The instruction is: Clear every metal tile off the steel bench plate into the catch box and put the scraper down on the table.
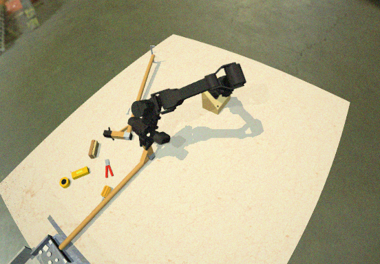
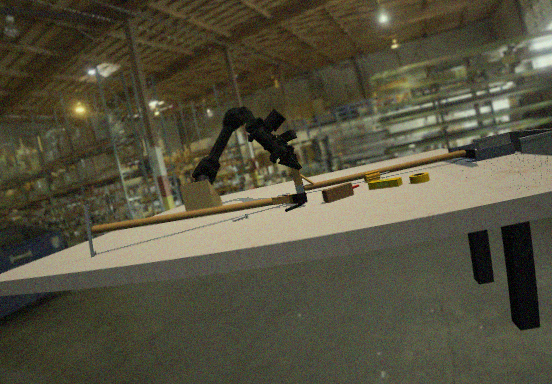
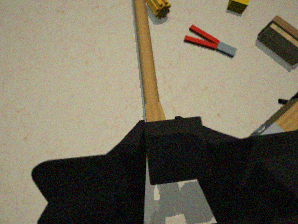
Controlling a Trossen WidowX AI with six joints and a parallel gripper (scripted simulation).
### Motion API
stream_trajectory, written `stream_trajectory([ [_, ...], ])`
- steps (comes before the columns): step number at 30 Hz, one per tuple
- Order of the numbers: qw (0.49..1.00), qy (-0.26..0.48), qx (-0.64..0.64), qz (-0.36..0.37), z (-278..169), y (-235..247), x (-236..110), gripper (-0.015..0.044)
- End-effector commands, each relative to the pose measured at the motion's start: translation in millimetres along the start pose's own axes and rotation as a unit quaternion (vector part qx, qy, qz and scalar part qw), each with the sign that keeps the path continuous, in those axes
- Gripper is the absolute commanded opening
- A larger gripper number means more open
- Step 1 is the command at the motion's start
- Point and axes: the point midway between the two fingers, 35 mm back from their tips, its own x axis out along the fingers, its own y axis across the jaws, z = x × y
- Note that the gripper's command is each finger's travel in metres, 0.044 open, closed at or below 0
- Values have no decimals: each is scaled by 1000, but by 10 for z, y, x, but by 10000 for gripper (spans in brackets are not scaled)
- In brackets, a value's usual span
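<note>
My gripper (image 1: 148, 146) (image 2: 296, 167) (image 3: 159, 123) is shut on the wooden grip of the long scraper. The scraper's round wooden handle (image 1: 103, 203) (image 2: 400, 165) (image 3: 149, 65) runs away to the lower left in the top view. Its dark blade (image 1: 60, 249) (image 2: 470, 154) stands across the grey steel plate (image 1: 80, 255). Several small pale tiles (image 1: 49, 254) lie beyond the blade, inside dark walls. I cannot tell whether they are on the plate or in the catch box. Grey box walls (image 2: 495, 146) show in the exterior view. The bottom edge of the top view cuts off this area.
Another wood-handled tool (image 1: 145, 79) (image 2: 190, 214) lies beside the arm. A brown block (image 1: 93, 148) (image 2: 337, 192), red-handled pliers (image 1: 109, 170) (image 3: 202, 38), a yellow block (image 1: 80, 172), a tape measure (image 1: 64, 182) and an orange piece (image 1: 106, 191) (image 3: 159, 7) lie beside the scraper handle.
</note>
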Motion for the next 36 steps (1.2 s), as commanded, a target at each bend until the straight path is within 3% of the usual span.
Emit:
stream_trajectory([
  [1, 1000, -4, -1, -2, 68, -11, 12, 0],
  [36, 1000, -5, -2, -2, 548, -26, 329, 0],
])
